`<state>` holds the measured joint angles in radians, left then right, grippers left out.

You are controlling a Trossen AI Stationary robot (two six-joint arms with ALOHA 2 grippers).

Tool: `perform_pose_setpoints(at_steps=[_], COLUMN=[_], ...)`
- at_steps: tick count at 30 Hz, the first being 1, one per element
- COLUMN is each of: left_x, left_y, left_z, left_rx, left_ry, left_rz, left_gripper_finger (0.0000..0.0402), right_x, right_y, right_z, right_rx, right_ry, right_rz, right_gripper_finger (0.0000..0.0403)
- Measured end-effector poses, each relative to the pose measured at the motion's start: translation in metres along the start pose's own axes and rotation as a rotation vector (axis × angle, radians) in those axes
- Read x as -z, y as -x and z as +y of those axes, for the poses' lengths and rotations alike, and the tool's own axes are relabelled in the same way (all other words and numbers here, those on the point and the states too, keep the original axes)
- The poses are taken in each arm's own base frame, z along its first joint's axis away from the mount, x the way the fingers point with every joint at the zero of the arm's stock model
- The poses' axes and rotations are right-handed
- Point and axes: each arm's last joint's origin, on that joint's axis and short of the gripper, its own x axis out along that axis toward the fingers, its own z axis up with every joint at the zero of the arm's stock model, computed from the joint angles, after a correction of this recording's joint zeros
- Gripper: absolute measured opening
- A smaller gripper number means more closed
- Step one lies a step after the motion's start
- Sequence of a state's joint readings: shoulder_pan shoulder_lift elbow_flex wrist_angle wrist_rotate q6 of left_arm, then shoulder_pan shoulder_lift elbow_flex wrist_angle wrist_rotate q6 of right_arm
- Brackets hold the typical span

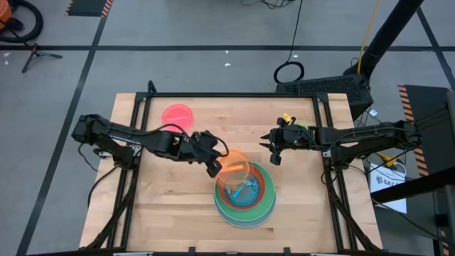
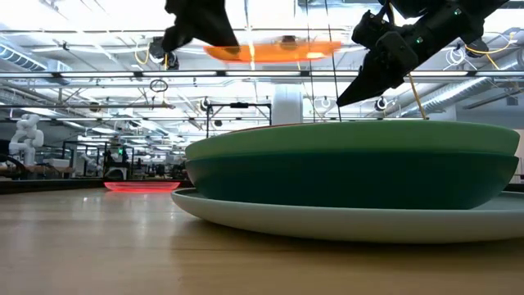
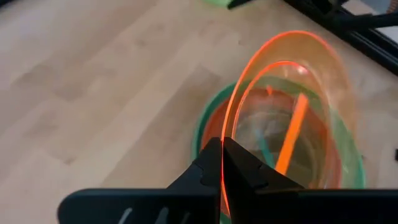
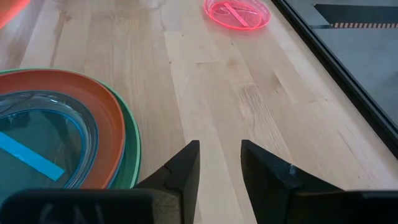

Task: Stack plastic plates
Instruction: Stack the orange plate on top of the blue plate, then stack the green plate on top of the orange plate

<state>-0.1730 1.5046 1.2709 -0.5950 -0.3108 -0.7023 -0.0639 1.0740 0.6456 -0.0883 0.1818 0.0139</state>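
Note:
A stack of plates [image 1: 245, 203] stands at the table's near middle: pale blue at the bottom, then dark green, light green and red-orange, with blue and clear cyan ones on top. My left gripper [image 1: 213, 165] is shut on a translucent orange plate [image 1: 236, 168] above the stack's far-left part. The small pink plate [image 1: 177, 114] lies flat at the far left. A lime plate [image 1: 303, 126] lies partly under the right arm. My right gripper [image 4: 219, 158] hovers open, right of and beyond the stack, holding nothing. My left gripper pinches the orange plate's rim [image 3: 225, 163] between its two fingers, at the plate's left side. The fingers come from the table's left, slanting down a little. The plate [image 2: 274, 51] is lifted clear and held about level above the stack [image 2: 352, 176].
Bare wood lies left of the stack and along the near edge. Black frame rails [image 1: 323, 121] run along the table's sides. The pink plate [image 4: 238, 12] lies far across the table from the right gripper. In the low view the right gripper [image 2: 385, 74] hangs close to the orange plate.

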Motion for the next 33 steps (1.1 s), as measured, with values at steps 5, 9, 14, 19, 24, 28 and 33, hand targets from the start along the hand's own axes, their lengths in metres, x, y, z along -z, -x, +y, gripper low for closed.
perform_pose_setpoints(at_steps=[5,9,14,19,24,28,33], left_x=[0.007,0.013,0.018,0.022,0.023,0.025,0.025], left_y=[-0.019,-0.030,-0.041,-0.053,-0.056,-0.058,-0.058], left_z=[-0.007,-0.009,-0.012,-0.015,-0.016,-0.015,-0.015], left_rx=[0.023,0.007,-0.002,-0.003,-0.001,0.001,0.005], left_ry=[-0.006,-0.020,-0.021,-0.025,-0.049,-0.067,-0.131], left_rz=[0.053,0.080,0.096,0.098,0.110,0.129,0.129], left_gripper_finger=[0.0006,0.0006,0.0006,0.0014,0.0054,0.0091,0.0113], right_x=[0.000,0.000,0.000,0.000,0.001,0.001,0.001], right_y=[0.000,0.000,0.000,0.000,0.000,0.000,0.000], right_z=[0.000,0.000,0.000,0.000,0.000,0.000,0.000], right_rx=[0.000,0.000,0.000,0.000,0.000,0.000,0.000], right_ry=[0.000,0.000,0.000,0.000,0.001,0.001,0.001], right_rz=[0.000,0.000,0.001,0.001,0.007,0.007,0.007], right_gripper_finger=[0.0109,0.0109,0.0109,0.0109,0.0109,0.0109,0.0109])
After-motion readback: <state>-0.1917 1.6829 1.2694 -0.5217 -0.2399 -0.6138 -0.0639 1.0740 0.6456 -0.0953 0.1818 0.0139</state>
